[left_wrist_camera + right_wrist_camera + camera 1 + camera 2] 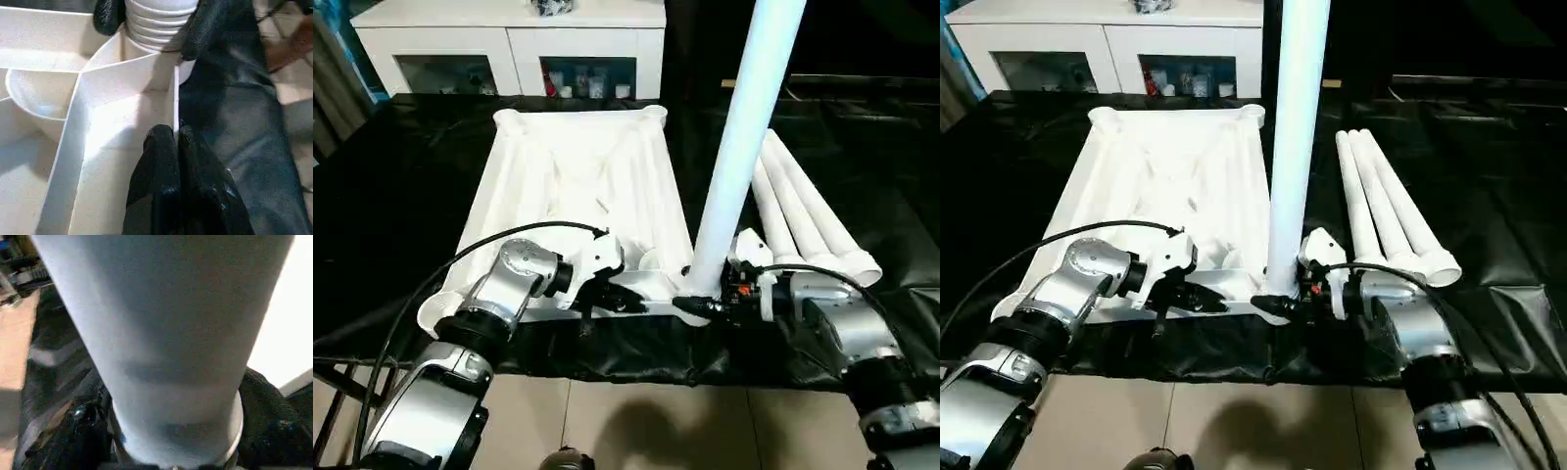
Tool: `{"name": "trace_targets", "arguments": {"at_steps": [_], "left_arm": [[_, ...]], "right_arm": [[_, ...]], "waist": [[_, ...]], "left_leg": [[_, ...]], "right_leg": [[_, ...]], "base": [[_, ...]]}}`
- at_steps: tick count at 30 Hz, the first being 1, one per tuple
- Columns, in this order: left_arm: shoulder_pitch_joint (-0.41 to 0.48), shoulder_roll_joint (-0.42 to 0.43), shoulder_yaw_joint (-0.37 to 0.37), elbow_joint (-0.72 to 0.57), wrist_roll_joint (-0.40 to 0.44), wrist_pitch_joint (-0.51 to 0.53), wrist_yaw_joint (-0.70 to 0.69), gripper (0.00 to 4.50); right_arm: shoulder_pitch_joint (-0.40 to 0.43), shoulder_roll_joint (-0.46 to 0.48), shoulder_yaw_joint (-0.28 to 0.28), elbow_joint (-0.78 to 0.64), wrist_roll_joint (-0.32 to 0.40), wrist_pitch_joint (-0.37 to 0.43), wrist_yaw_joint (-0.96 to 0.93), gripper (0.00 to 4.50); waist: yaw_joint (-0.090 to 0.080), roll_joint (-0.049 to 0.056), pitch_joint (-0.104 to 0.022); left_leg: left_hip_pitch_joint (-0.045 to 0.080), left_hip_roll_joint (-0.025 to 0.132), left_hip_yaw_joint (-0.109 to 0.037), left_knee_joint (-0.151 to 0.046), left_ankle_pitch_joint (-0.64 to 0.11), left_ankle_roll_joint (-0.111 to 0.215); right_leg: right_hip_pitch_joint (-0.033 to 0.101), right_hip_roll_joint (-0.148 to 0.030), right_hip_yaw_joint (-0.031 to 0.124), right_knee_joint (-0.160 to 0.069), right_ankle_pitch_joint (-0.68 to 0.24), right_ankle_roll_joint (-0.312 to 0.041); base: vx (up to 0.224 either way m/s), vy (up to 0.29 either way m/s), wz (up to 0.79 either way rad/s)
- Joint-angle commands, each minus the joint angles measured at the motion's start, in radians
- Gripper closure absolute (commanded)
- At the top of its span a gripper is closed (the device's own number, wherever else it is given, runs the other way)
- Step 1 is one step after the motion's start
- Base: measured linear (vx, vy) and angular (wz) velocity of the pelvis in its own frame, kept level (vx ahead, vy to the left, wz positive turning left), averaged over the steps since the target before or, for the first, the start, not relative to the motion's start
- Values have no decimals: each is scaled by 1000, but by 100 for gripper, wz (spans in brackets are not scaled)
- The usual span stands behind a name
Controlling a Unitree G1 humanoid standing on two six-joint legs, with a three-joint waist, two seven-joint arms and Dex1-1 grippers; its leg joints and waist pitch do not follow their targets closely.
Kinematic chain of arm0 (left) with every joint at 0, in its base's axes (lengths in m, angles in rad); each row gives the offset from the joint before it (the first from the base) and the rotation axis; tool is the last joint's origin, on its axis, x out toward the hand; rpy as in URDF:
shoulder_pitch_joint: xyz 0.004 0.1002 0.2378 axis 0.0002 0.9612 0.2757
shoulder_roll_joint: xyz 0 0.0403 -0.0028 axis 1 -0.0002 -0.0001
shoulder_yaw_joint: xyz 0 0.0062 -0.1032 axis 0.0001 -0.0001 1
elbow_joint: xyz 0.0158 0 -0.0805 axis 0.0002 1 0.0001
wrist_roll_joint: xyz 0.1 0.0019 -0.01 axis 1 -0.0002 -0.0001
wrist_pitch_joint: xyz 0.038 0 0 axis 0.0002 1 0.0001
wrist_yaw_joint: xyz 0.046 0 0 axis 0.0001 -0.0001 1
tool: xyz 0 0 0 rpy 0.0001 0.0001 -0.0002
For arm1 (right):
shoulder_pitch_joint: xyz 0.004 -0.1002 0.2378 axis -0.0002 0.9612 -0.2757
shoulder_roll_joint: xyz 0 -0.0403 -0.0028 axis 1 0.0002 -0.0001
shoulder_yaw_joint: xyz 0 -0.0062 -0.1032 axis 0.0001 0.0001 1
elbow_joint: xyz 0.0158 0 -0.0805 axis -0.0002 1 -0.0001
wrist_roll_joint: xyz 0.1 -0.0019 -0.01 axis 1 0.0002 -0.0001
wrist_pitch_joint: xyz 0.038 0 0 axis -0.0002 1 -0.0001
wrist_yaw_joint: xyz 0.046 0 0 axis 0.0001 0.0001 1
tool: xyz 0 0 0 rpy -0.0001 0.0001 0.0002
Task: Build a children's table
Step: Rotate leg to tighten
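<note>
No brand, label or writing can be read on any of the parts.

The white table top (576, 191) lies upside down on the black-covered bench (401, 196), its cross-ribbed underside facing up and round sockets at its corners. One white leg (741, 137) stands upright in the near corner socket on the robot's right, rising past the top edge of the head views. Its ribbed lower end sits in the socket, as the left wrist view shows.

The right hand (703, 307) is at the foot of this standing leg, its black fingers (108, 14) on either side of the leg just above the socket and touching it, so it grasps the leg.

The left hand (625, 297) rests at the near edge of the table top, just beside that same socket. Its fingers are clenched together, with the thin near wall of the table top at their tips; whether the wall is nipped between them cannot be told.

Three more legs (803, 211) lie side by side on the bench to the right of the table top, near the right hand but apart from it.

A white cabinet (509, 39) with glass doors stands behind the bench.
</note>
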State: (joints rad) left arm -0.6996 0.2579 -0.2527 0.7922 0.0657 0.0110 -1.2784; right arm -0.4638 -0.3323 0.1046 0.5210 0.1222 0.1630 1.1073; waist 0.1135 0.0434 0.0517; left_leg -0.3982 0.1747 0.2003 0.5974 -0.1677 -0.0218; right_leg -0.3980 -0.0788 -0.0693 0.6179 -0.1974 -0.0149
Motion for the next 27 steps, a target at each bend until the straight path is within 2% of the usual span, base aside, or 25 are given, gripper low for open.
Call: {"name": "trace_targets", "arguments": {"at_steps": [1,2,3,4,5,7,8,11,12,13,15,18,20,23,24,25,27], "left_arm": [[-43,-92,-1,3,-5,22,121,450],[-52,-114,8,9,1,41,176,450],[-54,-119,10,10,2,45,187,450],[-58,-134,12,9,8,58,223,450],[-62,-159,11,5,22,75,277,450],[-65,-185,14,1,36,92,340,450],[-65,-193,14,-1,39,97,358,450],[-62,-230,27,-19,25,120,408,450],[-60,-234,28,-21,25,117,416,450],[-57,-236,24,-25,29,108,418,450],[-52,-235,18,-29,33,92,414,450],[-42,-215,10,-37,33,62,384,450],[-34,-188,8,-47,15,39,321,450],[-27,-169,3,-55,5,23,281,450],[-20,-146,-3,-55,1,11,230,450],[-19,-142,-4,-55,0,11,222,450],[-16,-129,-6,-54,-4,8,191,450]], "right_arm": [[-29,105,7,81,-31,-6,-207,173],[-50,136,-18,129,-50,-14,-320,173],[-54,142,-23,139,-53,-15,-343,174],[-66,165,-41,168,-56,-16,-412,174],[-75,202,-62,193,-56,-11,-498,175],[-83,239,-76,212,-62,-7,-584,176],[-85,250,-80,216,-62,-4,-606,176],[-99,294,-99,235,-67,-18,-695,176],[-99,299,-99,237,-68,-26,-695,176],[-101,305,-101,238,-68,-39,-694,141],[-111,313,-108,246,-58,-62,-681,106],[-109,289,-89,235,-66,-82,-629,90],[-100,247,-82,211,-59,-100,-559,61],[-94,217,-78,200,-49,-108,-500,50],[-84,178,-65,182,-42,-120,-409,50],[-82,171,-62,179,-41,-122,-394,50],[-73,146,-52,165,-39,-132,-333,50]], "waist": [[-6,-13,-65],[-11,-12,-65],[-16,-17,-61],[-22,-19,-61],[-30,-16,-60],[-39,-15,-62],[-41,-18,-62],[-40,-16,-61],[-40,-16,-60],[-39,-16,-60],[-39,-16,-61],[-39,-15,-63],[-37,-16,-65],[-32,-16,-67],[-31,-13,-68],[-27,-15,-69],[-21,-14,-74]], "left_leg": [[29,68,-33,-71,-227,48],[30,67,-34,-72,-236,34],[34,67,-34,-76,-256,18],[32,62,-41,-78,-277,-1],[30,64,-40,-81,-273,-5],[28,64,-42,-84,-263,-4],[35,60,-36,-79,-271,9],[35,59,-35,-78,-264,18],[36,57,-34,-78,-269,20],[36,57,-35,-78,-271,22],[35,59,-35,-80,-265,26],[34,60,-35,-81,-258,34],[32,60,-34,-78,-244,43],[30,60,-30,-72,-200,70],[28,59,-31,-71,-192,73],[28,58,-29,-69,-186,79],[22,62,-28,-63,-130,107]], "right_leg": [[40,-88,47,-83,-223,-235],[36,-89,49,-82,-240,-232],[32,-89,49,-88,-273,-230],[42,-92,46,-91,-329,-213],[40,-91,49,-94,-329,-203],[43,-87,48,-91,-288,-199],[38,-86,52,-95,-261,-205],[40,-89,53,-98,-272,-205],[40,-88,52,-100,-288,-201],[40,-88,51,-102,-293,-198],[41,-86,51,-100,-278,-194],[43,-84,51,-96,-237,-203],[46,-86,51,-93,-212,-210],[46,-85,52,-85,-142,-229],[50,-86,51,-84,-136,-232],[53,-85,49,-84,-129,-233],[52,-81,47,-70,-42,-246]], "base": [[0,0,0],[0,0,0],[0,0,0],[0,0,0],[0,0,0],[0,0,0],[0,0,0],[0,0,0],[0,0,0],[0,0,0],[0,0,0],[0,0,0],[0,0,0],[0,0,0],[0,0,0],[0,0,0],[0,0,0]]}}
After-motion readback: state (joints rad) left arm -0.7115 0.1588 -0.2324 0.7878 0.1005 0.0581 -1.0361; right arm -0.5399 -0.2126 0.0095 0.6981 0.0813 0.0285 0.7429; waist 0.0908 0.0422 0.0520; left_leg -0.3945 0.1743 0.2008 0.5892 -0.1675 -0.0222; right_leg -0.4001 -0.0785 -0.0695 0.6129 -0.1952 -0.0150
